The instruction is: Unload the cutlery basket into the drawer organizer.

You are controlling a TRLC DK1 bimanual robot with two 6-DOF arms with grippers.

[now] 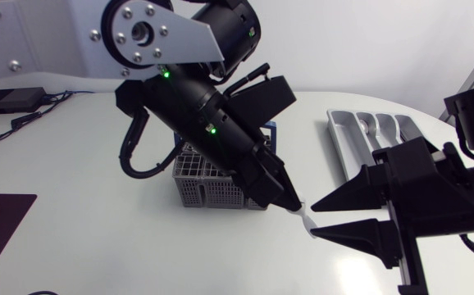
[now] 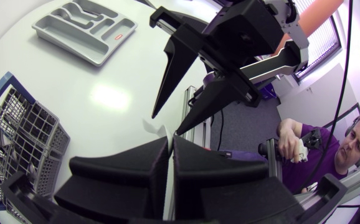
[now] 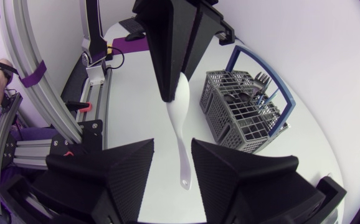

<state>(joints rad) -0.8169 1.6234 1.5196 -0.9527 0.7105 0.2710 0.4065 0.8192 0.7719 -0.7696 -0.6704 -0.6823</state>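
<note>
L gripper is clamped on the bowl end of a white spoon, held above the table just beside the cutlery basket, on the side facing the drawer organizer. Spoon's long axis runs straight from L tips to R gripper. The handle end lies between R's fingers, which are spread (gaps both sides, no contact seen).
</note>
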